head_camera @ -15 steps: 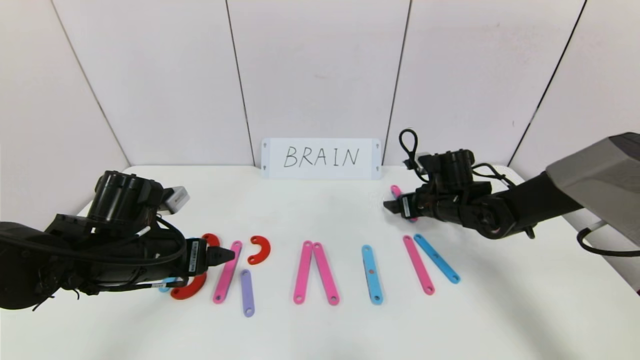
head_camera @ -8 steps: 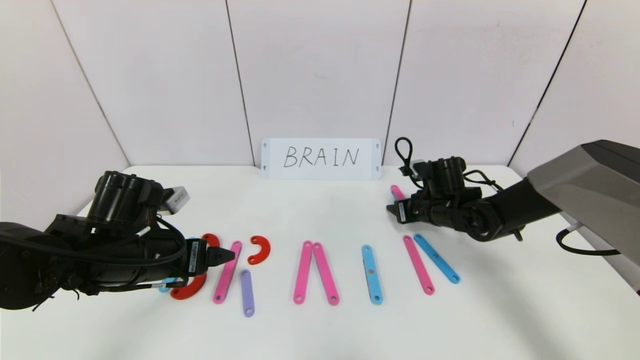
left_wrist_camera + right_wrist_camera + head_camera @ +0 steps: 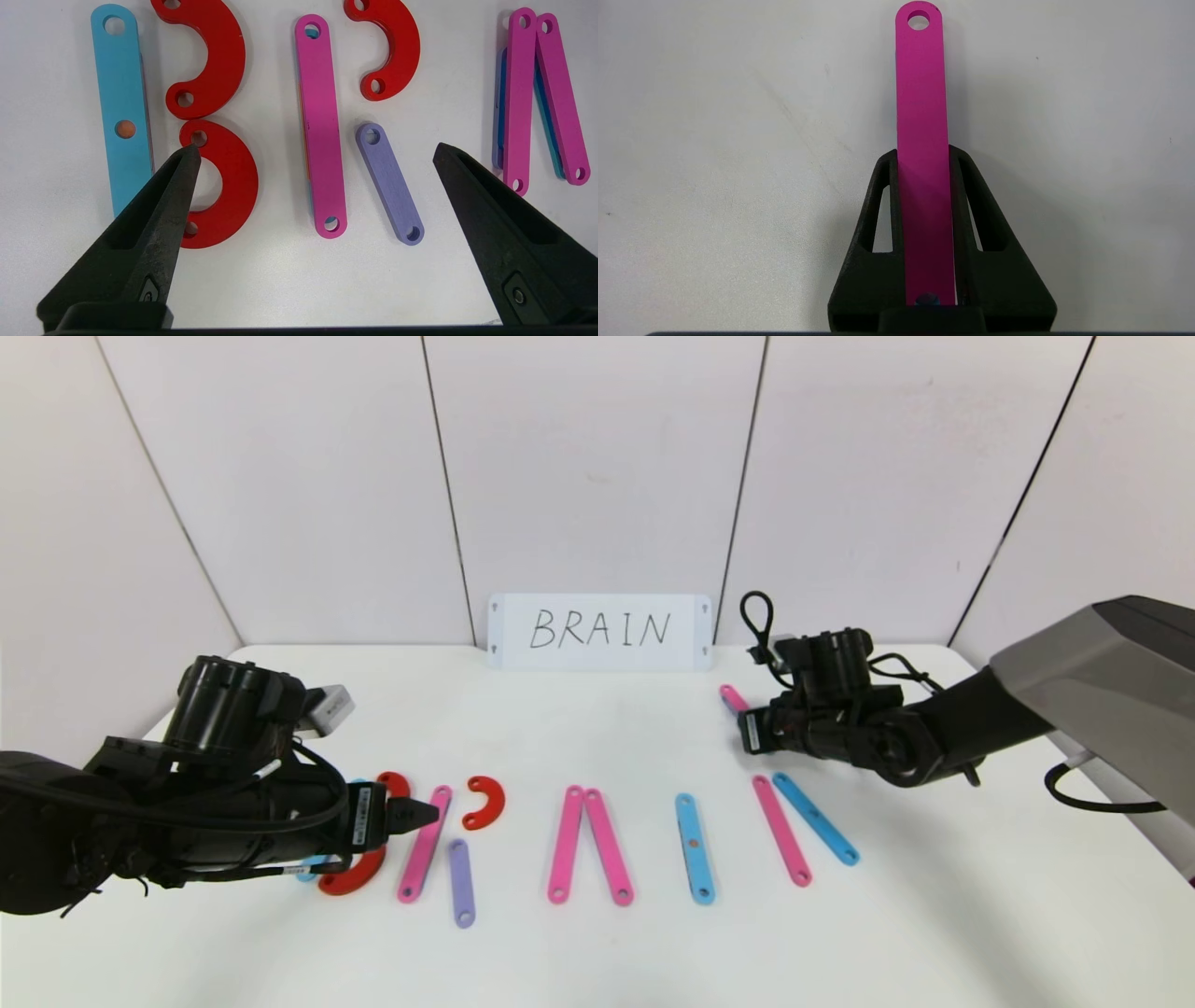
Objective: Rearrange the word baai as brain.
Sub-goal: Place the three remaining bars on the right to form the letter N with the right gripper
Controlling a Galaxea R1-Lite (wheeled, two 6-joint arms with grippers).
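1. Because the right gripper [image 3: 924,154] is clamped on the edges of a pink strip [image 3: 922,116] held lengthwise, most of the strip juts past the fingertips and could swing or slip out.
2. Once carried toward the pink-and-blue pair [image 3: 803,829] just in front, its free end may knock those strips askew.
3. Over the red curves [image 3: 219,182], the left gripper [image 3: 317,154] hangs wide apart; dipping would scatter them.

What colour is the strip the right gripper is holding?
Pink. The strip sits clamped in the right gripper, clearest in the right wrist view.
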